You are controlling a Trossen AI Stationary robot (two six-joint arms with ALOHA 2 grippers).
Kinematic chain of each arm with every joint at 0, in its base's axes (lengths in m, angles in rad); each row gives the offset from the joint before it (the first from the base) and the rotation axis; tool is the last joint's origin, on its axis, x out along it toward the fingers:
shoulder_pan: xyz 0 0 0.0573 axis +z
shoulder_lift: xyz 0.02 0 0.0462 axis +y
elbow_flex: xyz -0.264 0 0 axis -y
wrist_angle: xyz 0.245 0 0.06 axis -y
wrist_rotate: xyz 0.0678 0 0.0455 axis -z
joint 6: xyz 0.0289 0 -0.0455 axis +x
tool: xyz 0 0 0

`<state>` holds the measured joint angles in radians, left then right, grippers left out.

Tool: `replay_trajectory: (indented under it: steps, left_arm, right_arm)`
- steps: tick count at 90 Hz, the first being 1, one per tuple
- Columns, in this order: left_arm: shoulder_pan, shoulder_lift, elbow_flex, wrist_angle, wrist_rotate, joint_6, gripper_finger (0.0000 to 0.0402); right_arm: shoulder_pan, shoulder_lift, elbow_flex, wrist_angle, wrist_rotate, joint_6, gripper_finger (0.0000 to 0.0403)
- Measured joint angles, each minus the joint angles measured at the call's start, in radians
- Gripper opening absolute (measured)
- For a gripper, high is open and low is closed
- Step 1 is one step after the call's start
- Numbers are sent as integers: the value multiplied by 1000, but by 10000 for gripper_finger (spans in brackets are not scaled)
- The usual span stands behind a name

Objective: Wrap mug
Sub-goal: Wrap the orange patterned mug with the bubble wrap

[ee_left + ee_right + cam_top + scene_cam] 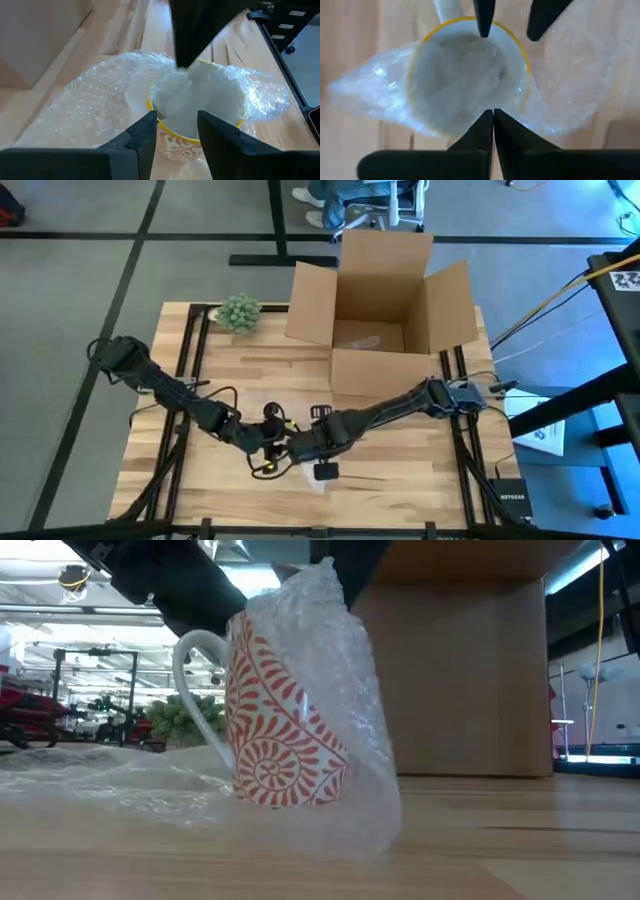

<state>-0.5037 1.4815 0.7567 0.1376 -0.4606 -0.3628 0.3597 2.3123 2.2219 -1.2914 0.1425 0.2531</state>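
Observation:
A white mug (pixel 285 730) with an orange-red leaf pattern and a yellow rim stands upright on the table, its handle (pixel 195 670) bare. Clear bubble wrap (pixel 350 670) runs up one side of it, over the rim and into the mouth (pixel 465 75); the rest lies flat on the table (pixel 110 785). My right gripper (pixel 493 114) is shut, tips down at the mug's rim. My left gripper (pixel 177 125) is open just above the opposite rim; in the right wrist view one of its fingers (pixel 483 22) stands over the rim and the other beyond it. My right gripper comes from above with its shut fingertips (pixel 184 62) down on the bubble wrap at the mug's rim (pixel 492 102), where the wrap turns into the mouth. Whether wrap lies between the fingers does not show. Whether my left gripper touches the rim or the wrap, I cannot tell.
An open cardboard box (pixel 385 310) stands at the table's far side, with a small green plant (pixel 238 312) to its left. Bare wood lies to the right of the mug (pixel 520 830).

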Motion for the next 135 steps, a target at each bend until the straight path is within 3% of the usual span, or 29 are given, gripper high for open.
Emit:
replay_trajectory:
  steps: [27,40,57,77,91,102,119,135]
  left_arm:
    - [0,0,0,2,0,-1,125]
    - [0,0,0,2,0,-1,125]
    - [0,0,0,2,0,0,125]
    - [0,-18,1,-20,6,-6,125]
    - [0,-112,36,-250,1,-72,125]
    - [0,-204,43,-466,1,-165,125]
    - [0,-293,43,-868,20,-498,125]
    - [28,-299,36,-1086,38,-697,125]
  right_arm:
    - [0,-2,-205,298,-5,2,1]
    - [0,-4,-234,332,-21,3,1]
    - [-1,-2,-135,234,-19,-9,1]
    - [18,-100,-9,67,9,37,1]
    - [78,-191,-79,-10,110,137,1]
    - [131,-255,-223,-3,222,250,1]
    - [211,-344,-537,137,337,511,1]
    - [268,-383,-773,308,446,744,1]
